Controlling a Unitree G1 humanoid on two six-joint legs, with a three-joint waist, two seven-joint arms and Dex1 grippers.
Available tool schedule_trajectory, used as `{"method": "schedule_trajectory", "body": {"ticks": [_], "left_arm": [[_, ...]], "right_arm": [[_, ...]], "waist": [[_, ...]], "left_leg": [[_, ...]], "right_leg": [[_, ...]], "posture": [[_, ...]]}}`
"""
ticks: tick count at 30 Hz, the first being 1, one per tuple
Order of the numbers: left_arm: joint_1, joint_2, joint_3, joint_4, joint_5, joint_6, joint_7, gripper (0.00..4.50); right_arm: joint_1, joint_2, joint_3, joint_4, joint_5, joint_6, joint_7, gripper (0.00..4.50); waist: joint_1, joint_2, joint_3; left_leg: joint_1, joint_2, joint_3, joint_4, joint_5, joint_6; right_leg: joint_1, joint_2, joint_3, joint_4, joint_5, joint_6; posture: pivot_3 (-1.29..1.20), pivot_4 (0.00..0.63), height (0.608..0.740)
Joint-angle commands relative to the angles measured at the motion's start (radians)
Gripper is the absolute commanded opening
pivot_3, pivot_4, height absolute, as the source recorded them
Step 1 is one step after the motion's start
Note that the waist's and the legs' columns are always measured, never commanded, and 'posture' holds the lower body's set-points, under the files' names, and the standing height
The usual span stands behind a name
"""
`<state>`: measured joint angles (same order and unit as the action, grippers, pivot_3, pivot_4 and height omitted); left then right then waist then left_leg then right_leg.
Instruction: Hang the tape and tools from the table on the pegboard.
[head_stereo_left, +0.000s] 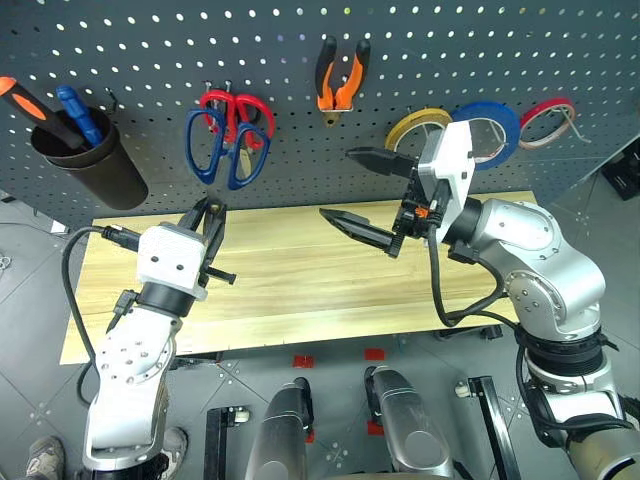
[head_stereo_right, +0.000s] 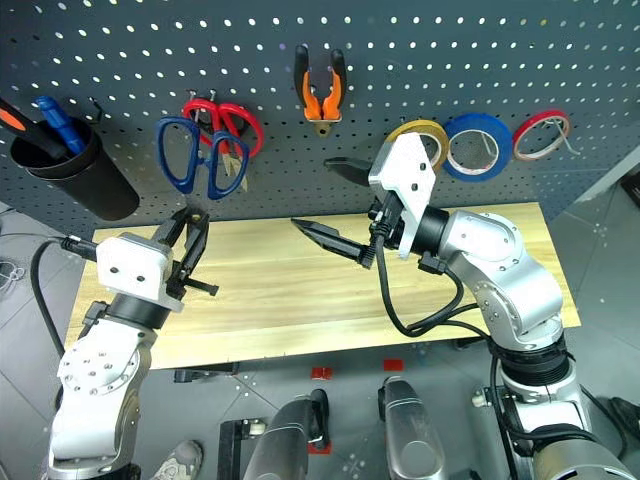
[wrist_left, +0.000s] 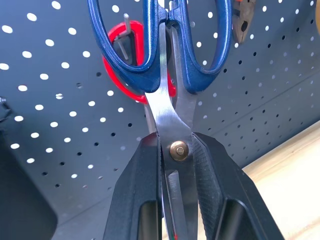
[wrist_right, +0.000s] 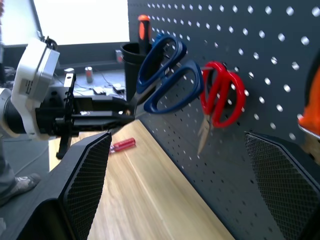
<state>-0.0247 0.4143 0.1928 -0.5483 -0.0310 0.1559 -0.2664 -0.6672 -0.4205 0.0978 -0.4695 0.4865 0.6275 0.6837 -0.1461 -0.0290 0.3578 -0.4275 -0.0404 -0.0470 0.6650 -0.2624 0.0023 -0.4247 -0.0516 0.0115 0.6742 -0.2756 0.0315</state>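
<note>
Clenched on the steel blades of the blue-handled scissors (wrist_left: 172, 107), my left gripper (head_stereo_left: 207, 222) pinches right at the pivot screw, handles raised toward the pegboard (head_stereo_left: 140, 60). The loops sit in front of the red-handled scissors (head_stereo_left: 240, 115) already hanging there, and I cannot tell whether a loop has caught a hook yet. I judge these scissors light and stiff, but the polished blades are slick between the ribbed black fingers (wrist_left: 142, 190), so they could pivot or slide; holding at the pivot keeps them balanced, and the glossy plastic loops are the part to thread onto a thin metal hook.

Far left on the board, a matte black cup (head_stereo_left: 85, 160) holds orange- and blue-handled screwdrivers. On the table (head_stereo_left: 290, 290), pale wood grain and smooth, the wrist view shows the small red-handled screwdriver (wrist_right: 122, 144) lying near the board; it looks light and rigid, likely to roll, best taken across the handle.

Further right, the orange-and-black pliers (head_stereo_left: 341, 75) hang jaws down. My right gripper (head_stereo_left: 370, 190) stands released, its mesh-textured fingers spread wide and holding nothing, pointing across toward the left. Behind it hang the thin amber tape (head_stereo_left: 415, 125) ring, the wider blue roll (head_stereo_left: 490, 130) and the slim red roll (head_stereo_left: 548, 118), all flat against the perforated dark grey panel.
</note>
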Motion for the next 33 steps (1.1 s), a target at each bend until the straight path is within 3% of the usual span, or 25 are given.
{"method": "schedule_trajectory", "body": {"ticks": [1,12,21,25,33], "left_arm": [[-0.047,0.006,0.003,0.031,-0.013,-0.046,-0.013,0.58],[-0.203,-0.008,-0.046,0.232,0.000,-0.072,-0.024,0.58],[-0.159,-0.040,-0.048,0.269,-0.044,0.013,-0.025,3.24],[-0.091,-0.075,0.065,0.230,-0.125,0.291,0.056,4.48],[-0.042,0.001,0.168,0.290,-0.175,0.540,0.038,4.48]], "right_arm": [[0.008,-0.009,-0.005,-0.075,0.005,0.004,-0.023,4.50],[0.000,0.017,0.022,-0.082,0.003,-0.005,-0.043,4.50],[0.010,0.056,0.090,-0.042,-0.058,-0.003,-0.083,4.50],[0.052,0.069,0.171,-0.068,-0.080,0.130,-0.151,4.50],[-0.002,0.166,0.259,-0.067,-0.086,0.332,-0.249,4.50]], "waist": [[-0.001,0.000,0.000],[-0.010,0.000,0.000],[-0.021,0.000,0.000],[-0.026,0.000,0.000],[-0.020,0.000,0.000]], "left_leg": [[0.000,0.000,0.000,0.000,0.000,0.000],[0.000,0.000,0.000,0.002,0.000,0.000],[0.000,0.000,0.000,0.002,0.000,0.000],[0.000,0.000,0.000,0.002,0.000,0.000],[0.000,0.000,-0.001,0.003,0.000,0.000]], "right_leg": [[0.000,0.000,0.000,0.000,0.000,0.000],[0.000,0.000,-0.001,0.003,0.000,0.000],[0.000,0.000,-0.001,0.003,0.000,0.000],[-0.001,0.000,-0.001,0.004,0.000,0.000],[-0.001,0.000,0.000,0.005,0.000,0.000]], "posture": [[-0.33,0.368,0.740],[-0.34,0.361,0.740],[-0.34,0.360,0.740],[-0.32,0.375,0.740],[-0.30,0.399,0.740]]}}
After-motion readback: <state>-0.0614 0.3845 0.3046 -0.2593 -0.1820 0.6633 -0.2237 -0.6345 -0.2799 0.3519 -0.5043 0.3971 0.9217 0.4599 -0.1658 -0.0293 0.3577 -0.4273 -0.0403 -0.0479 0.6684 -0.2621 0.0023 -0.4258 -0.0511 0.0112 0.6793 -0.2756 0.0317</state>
